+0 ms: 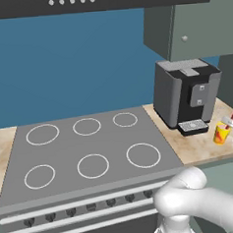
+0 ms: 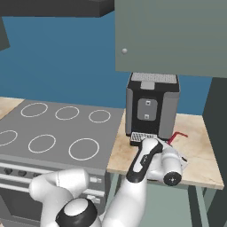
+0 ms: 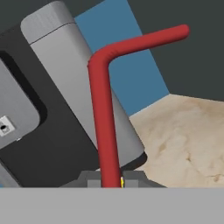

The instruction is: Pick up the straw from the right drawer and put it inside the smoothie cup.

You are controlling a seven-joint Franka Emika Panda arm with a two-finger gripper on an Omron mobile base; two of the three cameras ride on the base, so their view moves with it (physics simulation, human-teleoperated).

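Beside the stove, the pale counter (image 1: 199, 149) carries the coffee machine (image 1: 185, 95) and the smoothie cup (image 1: 221, 132); above it the tool (image 3: 110, 181) pinches the bent red straw (image 3: 105, 118).

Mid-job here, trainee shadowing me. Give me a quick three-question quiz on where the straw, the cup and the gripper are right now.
1. True or false: the straw is perfectly straight.
2. Multiple choice: the smoothie cup stands on the A) stove top B) wooden counter right of the coffee machine C) coffee machine's drip tray.
3. Fill in: in the hand view, the straw rises from between the gripper's fingertips, so the gripper is ____ the straw.

Key
1. False: it bends sharply near its top, seen in the hand view.
2. B.
3. Shut on. A sliver of yellow beside the straw's base suggests the cup is just below, though whether the straw is inside cannot be told.
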